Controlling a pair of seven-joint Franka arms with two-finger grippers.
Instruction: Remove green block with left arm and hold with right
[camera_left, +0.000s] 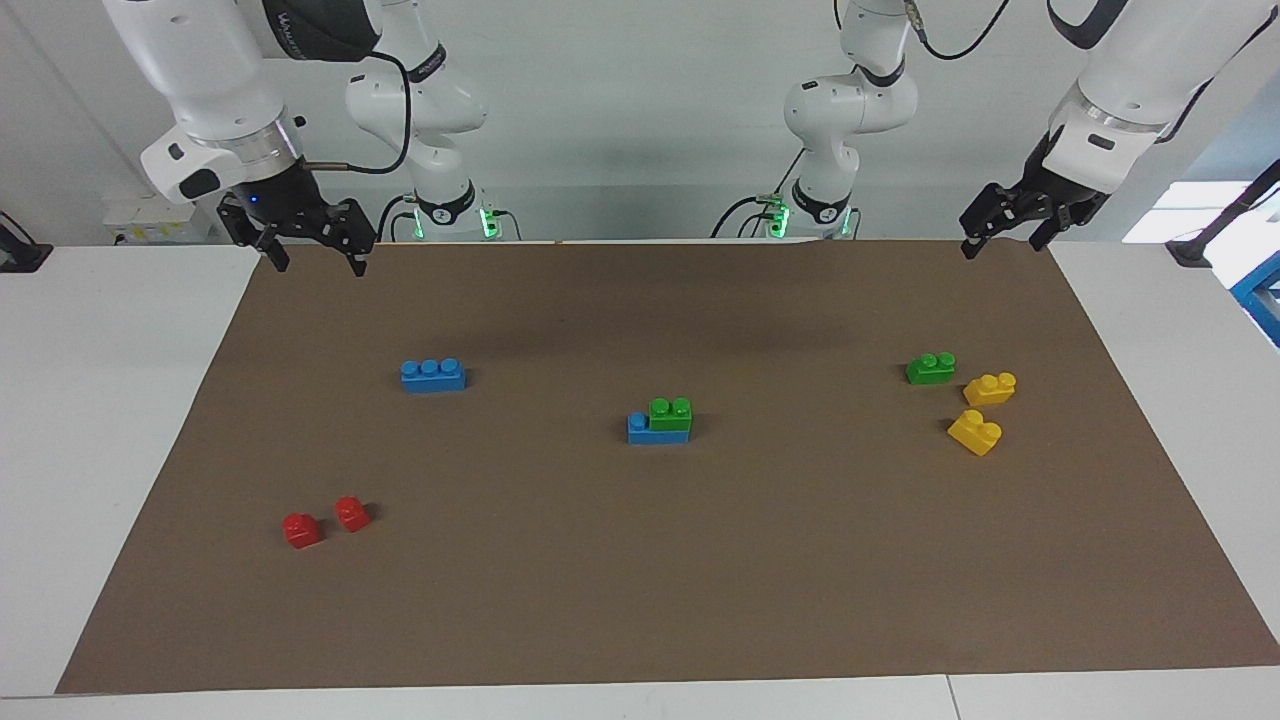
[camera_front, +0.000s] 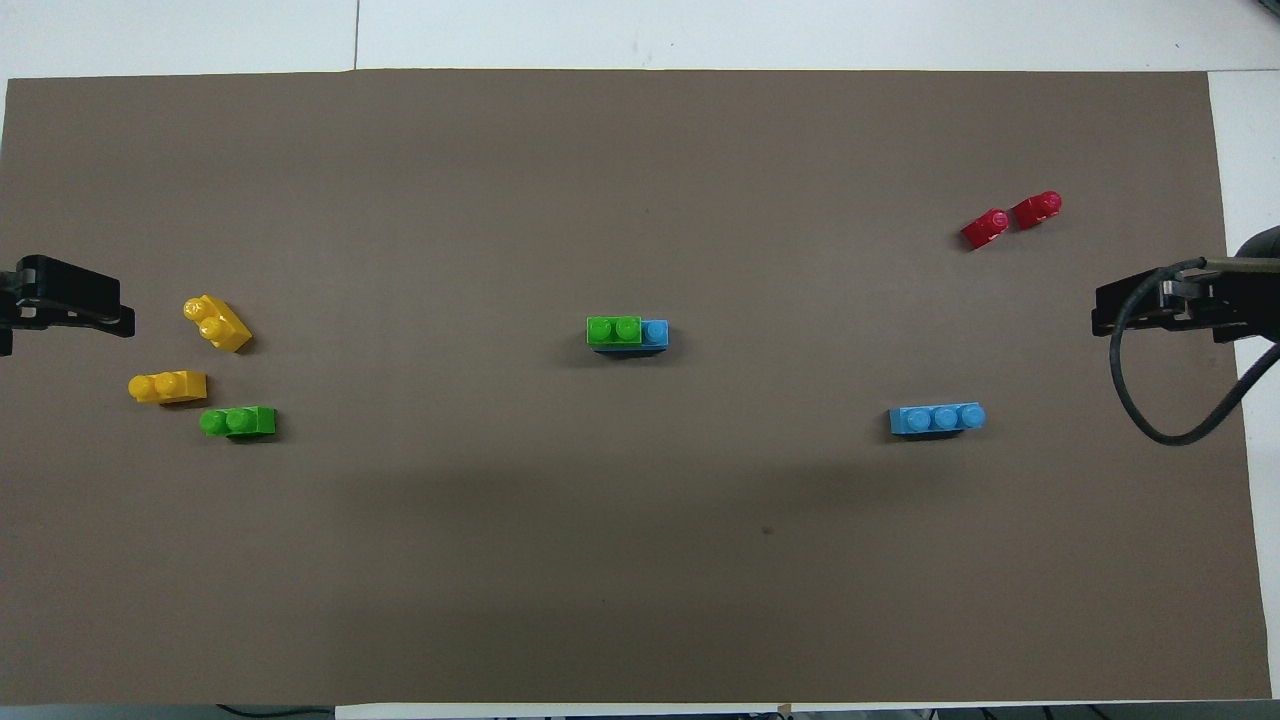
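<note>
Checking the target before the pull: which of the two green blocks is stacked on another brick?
The green block at mid-mat, sitting on a blue brick. The other green block lies alone on the mat beside the yellow bricks.

No legible text; only blurred lettering on the right arm (camera_left: 300, 30).

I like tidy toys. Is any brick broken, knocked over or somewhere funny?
Nothing looks broken. Every brick sits studs up on the brown mat. Only one green block is stacked, on a blue brick mid-mat. Both grippers hang apart, holding nothing.
</note>
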